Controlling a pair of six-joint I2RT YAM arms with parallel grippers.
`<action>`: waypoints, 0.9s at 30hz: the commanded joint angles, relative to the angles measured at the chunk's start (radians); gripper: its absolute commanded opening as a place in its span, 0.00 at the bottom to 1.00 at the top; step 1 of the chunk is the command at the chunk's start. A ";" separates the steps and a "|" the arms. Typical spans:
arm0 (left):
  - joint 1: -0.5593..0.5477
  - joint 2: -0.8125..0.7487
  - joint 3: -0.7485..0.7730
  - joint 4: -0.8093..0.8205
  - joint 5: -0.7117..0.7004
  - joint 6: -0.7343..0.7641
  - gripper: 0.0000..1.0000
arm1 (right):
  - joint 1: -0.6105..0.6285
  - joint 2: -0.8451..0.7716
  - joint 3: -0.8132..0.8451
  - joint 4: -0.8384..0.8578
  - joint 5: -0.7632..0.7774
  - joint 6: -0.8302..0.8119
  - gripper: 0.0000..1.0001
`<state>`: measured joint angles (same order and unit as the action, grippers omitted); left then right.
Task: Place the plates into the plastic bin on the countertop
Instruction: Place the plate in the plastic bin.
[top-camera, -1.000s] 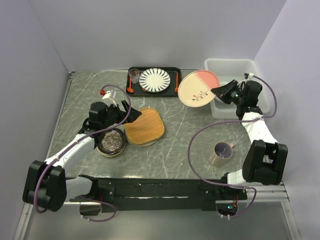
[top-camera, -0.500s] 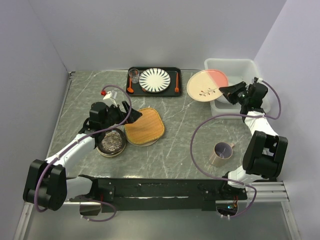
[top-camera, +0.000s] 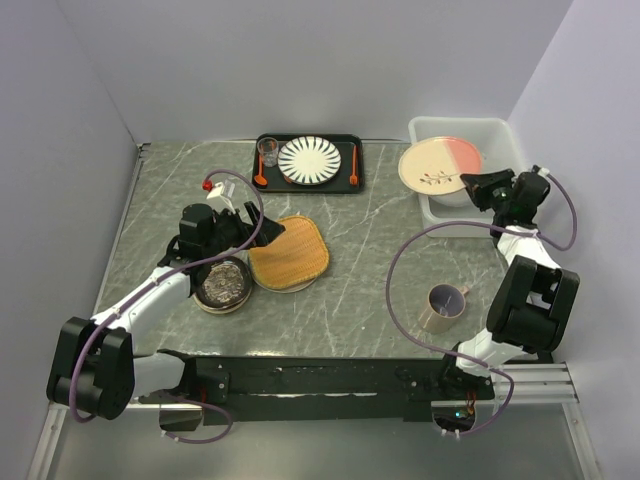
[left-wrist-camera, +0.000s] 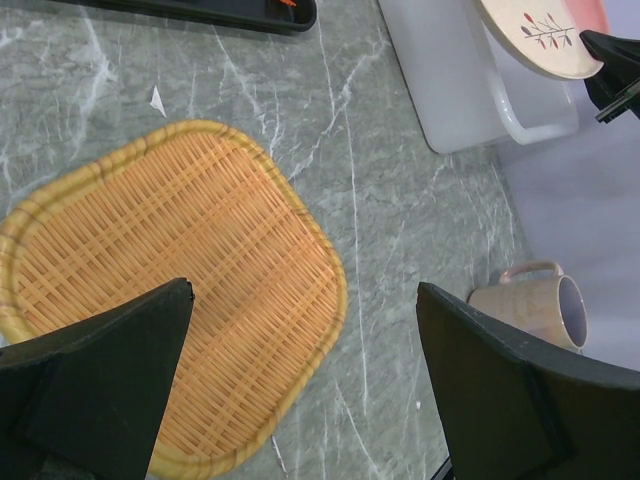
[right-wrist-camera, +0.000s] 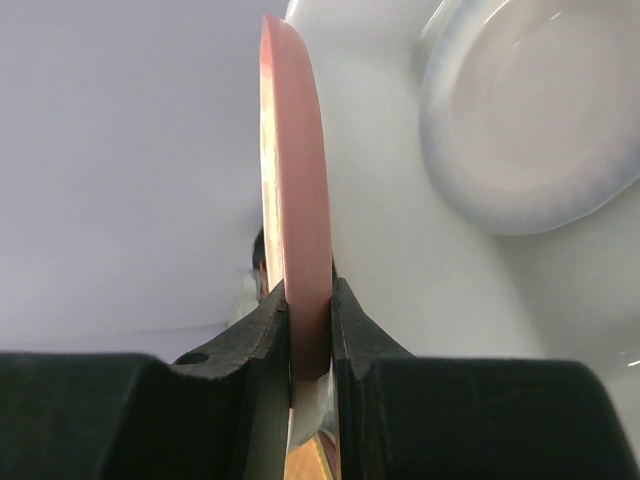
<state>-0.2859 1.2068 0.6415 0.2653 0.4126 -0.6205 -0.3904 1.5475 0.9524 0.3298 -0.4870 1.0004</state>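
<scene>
**A:** What was held in the right gripper (right-wrist-camera: 310, 335)?

**B:** The leaf-sprig plate (top-camera: 440, 165) was pinched by its pink rim between the narrowed fingers, and it was seen edge-on in the wrist view. It was held close to level above the plastic bin (top-camera: 497, 127) at the far right corner of the countertop (top-camera: 370, 270). Its cream side overhung the bin's left wall, and it was judged not yet set down.

**A:** Was anything seen in the bin?

**B:** A white plate (right-wrist-camera: 530, 120) was seen lying on the bin's floor, beyond the held one.

**A:** And the left gripper (left-wrist-camera: 305, 295)?

**B:** Its fingers were spread wide with nothing between them. It was poised over the left part of the tan woven plate (left-wrist-camera: 170, 290), near the middle of the bench. A dark patterned plate (top-camera: 222, 284) lay against the woven one on the side toward the left edge. Whether the two overlapped could not be told.

**A:** Which step was in hand?

**B:** The placing of the sprig plate was judged to be nearly finished. For the next move, the plate would need to be carried fully inside the walls, lowered onto the white plate and then released, with its overhanging side cleared past the left wall. The woven and dark plates were left to be fetched afterwards. The mug (top-camera: 443, 304) near the right edge was no part of the task.
</scene>
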 joint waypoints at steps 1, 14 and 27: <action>-0.001 -0.009 -0.011 0.037 0.015 0.013 0.99 | -0.031 -0.004 0.008 0.209 0.025 0.092 0.00; -0.001 -0.001 -0.017 0.028 0.011 0.025 0.99 | -0.091 0.063 0.025 0.285 0.008 0.170 0.00; -0.001 0.014 -0.016 0.037 0.012 0.027 0.99 | -0.114 0.075 0.045 0.279 0.015 0.170 0.00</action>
<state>-0.2859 1.2095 0.6254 0.2646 0.4133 -0.6128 -0.4896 1.6356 0.9276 0.4343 -0.4519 1.1271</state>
